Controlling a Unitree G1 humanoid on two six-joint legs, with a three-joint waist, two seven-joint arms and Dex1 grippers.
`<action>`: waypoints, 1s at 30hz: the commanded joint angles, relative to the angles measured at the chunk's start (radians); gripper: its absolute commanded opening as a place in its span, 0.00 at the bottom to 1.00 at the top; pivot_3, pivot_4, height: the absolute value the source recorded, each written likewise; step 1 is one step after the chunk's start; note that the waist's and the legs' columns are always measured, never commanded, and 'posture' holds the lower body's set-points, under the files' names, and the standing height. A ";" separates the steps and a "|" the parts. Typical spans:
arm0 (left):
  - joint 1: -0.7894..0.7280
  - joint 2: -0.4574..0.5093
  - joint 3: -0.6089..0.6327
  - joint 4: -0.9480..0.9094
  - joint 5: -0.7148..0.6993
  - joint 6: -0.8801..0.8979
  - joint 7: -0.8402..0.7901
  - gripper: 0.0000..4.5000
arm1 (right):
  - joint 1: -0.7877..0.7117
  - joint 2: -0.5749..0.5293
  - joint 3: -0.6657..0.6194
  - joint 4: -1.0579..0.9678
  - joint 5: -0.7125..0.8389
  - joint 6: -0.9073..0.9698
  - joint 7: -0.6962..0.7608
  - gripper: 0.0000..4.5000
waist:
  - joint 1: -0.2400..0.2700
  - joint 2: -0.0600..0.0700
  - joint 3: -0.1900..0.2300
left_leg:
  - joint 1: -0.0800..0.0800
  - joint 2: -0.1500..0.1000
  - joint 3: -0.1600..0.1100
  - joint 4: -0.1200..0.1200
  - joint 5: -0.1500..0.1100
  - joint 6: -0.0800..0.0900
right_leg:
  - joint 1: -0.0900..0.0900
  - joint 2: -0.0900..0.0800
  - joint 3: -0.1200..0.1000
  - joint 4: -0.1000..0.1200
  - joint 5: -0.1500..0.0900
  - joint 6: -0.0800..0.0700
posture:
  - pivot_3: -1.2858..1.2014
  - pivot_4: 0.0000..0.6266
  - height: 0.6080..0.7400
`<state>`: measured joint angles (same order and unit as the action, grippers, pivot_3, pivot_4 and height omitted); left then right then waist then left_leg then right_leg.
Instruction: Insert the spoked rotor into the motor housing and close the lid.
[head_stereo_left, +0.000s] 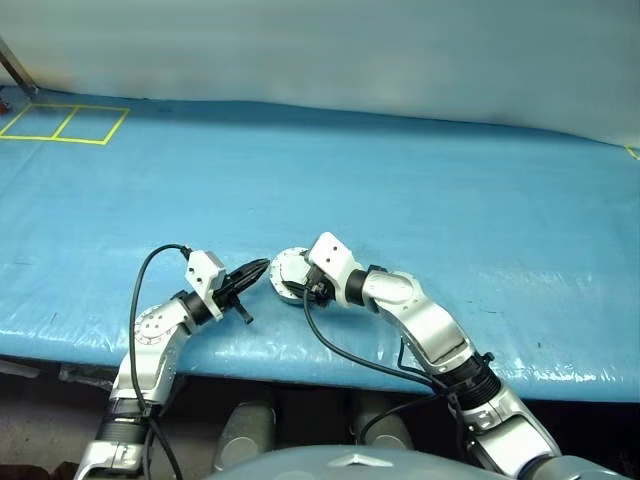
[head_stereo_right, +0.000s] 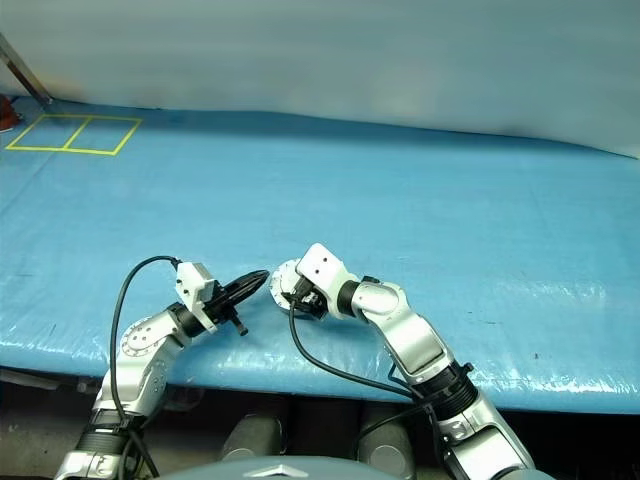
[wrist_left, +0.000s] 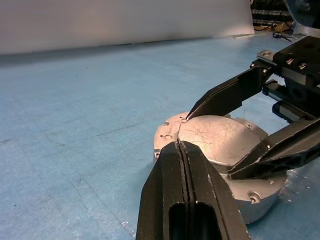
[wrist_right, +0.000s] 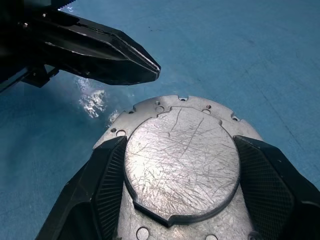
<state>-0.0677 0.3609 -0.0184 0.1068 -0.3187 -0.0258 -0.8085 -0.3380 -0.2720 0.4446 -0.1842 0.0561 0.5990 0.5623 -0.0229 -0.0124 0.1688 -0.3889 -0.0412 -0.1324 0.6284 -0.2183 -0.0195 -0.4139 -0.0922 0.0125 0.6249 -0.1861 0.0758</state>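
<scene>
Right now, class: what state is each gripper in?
Left gripper: shut, holding nothing.
Right gripper: shut on the motor housing, gripping it by both sides.

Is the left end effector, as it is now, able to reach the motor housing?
Probably yes: the shut left end effector is close beside the motor housing, nothing between them; the right end effector grips its sides.

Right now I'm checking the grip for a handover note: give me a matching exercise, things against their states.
Things:
1. left gripper
2. right gripper
3. motor housing
4. table cover

States:
A. blue, lying flat
B. fingers pressed together, holding nothing
C. silver-grey, scratched, held between two fingers
D. fingers spread on either side of a round case

Pairs: 1-B, 2-D, 3-C, 4-A
</scene>
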 joint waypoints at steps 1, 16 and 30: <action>-0.017 0.001 -0.040 0.022 0.039 0.009 -0.011 0.00 | 0.023 -0.021 0.000 0.019 -0.032 0.031 -0.018 0.67 | -0.001 0.000 0.000 | 0.000 0.000 0.000 0.000 0.000 0.000 | 0.000 0.000 0.000 0.000 0.000 0.000 | 0.52 0.24 1.00; -0.001 -0.018 -0.059 0.012 0.027 0.026 -0.042 0.00 | 0.034 -0.023 -0.001 0.004 -0.028 0.039 -0.026 0.67 | 0.008 0.001 -0.003 | 0.001 0.000 0.000 0.000 0.000 0.000 | 0.001 0.000 0.000 0.000 0.000 0.000 | 0.52 0.24 1.00; 0.005 -0.005 -0.081 0.037 0.059 0.014 -0.045 0.00 | 0.068 -0.004 -0.094 -0.102 0.071 0.007 0.001 0.67 | 0.012 0.001 -0.003 | -0.001 -0.001 0.000 0.000 0.000 0.000 | 0.001 -0.001 0.000 -0.002 -0.001 0.001 | 0.52 0.24 1.00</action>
<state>-0.0784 0.3553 -0.0772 0.1236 -0.2861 -0.0235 -0.8515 -0.2758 -0.2769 0.3971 -0.2407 0.0912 0.6159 0.5517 -0.0109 -0.0117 0.1654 -0.3903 -0.0421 -0.1328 0.6282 -0.2185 -0.0195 -0.4136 -0.0935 0.0125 0.6231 -0.1865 0.0767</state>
